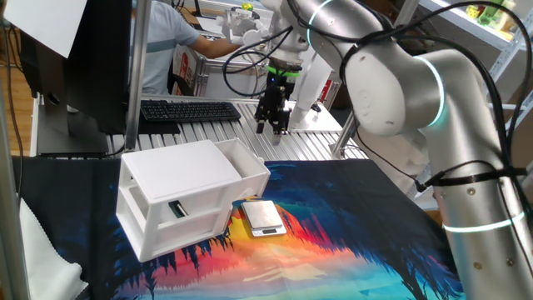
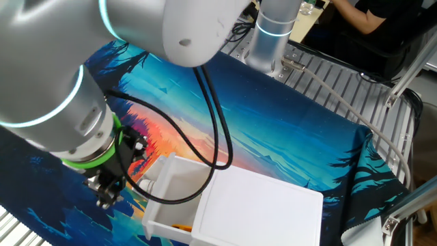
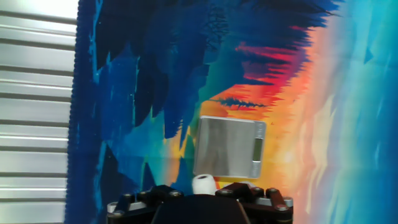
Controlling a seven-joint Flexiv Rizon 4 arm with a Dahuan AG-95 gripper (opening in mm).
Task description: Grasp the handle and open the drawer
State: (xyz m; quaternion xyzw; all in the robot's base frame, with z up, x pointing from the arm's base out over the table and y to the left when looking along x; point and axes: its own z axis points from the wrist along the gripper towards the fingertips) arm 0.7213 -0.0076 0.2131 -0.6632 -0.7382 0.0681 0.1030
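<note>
White plastic upper drawer tray (image 1: 247, 163) stands pulled out of its cabinet at mid-left, small white handle nub (image 3: 203, 184) below my fingers (image 1: 272, 127), which look spread, empty; opening seems done.

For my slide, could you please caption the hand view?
Silver scale on the colourful mat, white handle just above the hand.

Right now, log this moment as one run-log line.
drawer: pulled out of cabinet | handle: free | gripper: holding nothing, above drawer | scale: on mat, beside cabinet
</note>
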